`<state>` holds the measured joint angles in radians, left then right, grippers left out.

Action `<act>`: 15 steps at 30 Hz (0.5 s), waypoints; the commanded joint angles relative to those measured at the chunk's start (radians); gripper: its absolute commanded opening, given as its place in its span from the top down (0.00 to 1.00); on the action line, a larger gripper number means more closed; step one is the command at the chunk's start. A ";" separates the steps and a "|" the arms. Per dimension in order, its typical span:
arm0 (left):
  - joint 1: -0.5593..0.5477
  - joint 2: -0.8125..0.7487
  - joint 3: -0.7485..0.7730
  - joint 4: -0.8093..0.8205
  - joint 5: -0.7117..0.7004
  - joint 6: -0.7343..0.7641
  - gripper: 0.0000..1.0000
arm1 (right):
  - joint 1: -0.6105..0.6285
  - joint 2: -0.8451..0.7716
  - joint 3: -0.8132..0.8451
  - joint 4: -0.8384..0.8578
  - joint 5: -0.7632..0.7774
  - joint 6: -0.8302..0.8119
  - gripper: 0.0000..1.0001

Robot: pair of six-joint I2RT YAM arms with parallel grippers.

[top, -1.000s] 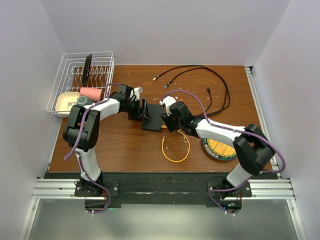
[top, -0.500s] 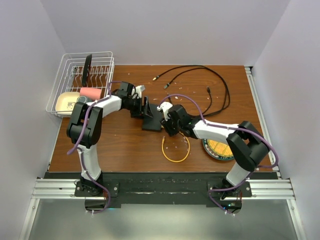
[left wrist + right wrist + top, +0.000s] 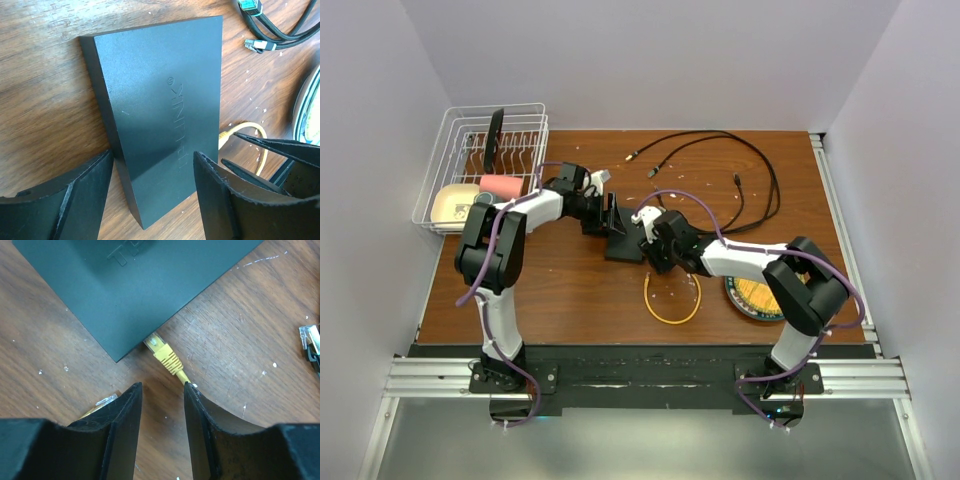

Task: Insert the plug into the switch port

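Note:
The switch (image 3: 621, 243) is a flat matte-black box lying mid-table; it fills the left wrist view (image 3: 160, 110) and the upper part of the right wrist view (image 3: 125, 285). My left gripper (image 3: 607, 214) (image 3: 152, 157) is open, its fingers standing either side of the switch's near corner. The yellow plug (image 3: 163, 354) lies with its tip against the switch's edge; the sockets themselves are hidden. My right gripper (image 3: 647, 246) (image 3: 162, 386) is open just behind the plug, holding nothing. The yellow cable (image 3: 671, 300) loops toward the front, and its other plug (image 3: 104, 401) lies beside my left finger.
A white wire rack (image 3: 460, 140) with a pink cup and other items stands back left. Black cables (image 3: 740, 165) with loose plugs (image 3: 259, 45) sprawl at the back right. A round yellow-and-dark plate (image 3: 758, 297) lies under the right arm.
The right gripper has slid left, closer to the switch's edge. The left gripper shifted slightly right at the switch's near corner during the first half second, then stayed.

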<state>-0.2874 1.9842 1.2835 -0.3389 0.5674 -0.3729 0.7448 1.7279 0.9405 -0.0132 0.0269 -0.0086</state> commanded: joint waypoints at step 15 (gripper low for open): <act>0.002 0.051 0.036 -0.015 0.042 0.038 0.32 | 0.001 0.004 0.040 0.048 0.074 -0.028 0.35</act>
<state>-0.2871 2.0014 1.2980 -0.3401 0.5945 -0.3550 0.7452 1.6993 0.9428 0.0162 0.0734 -0.0200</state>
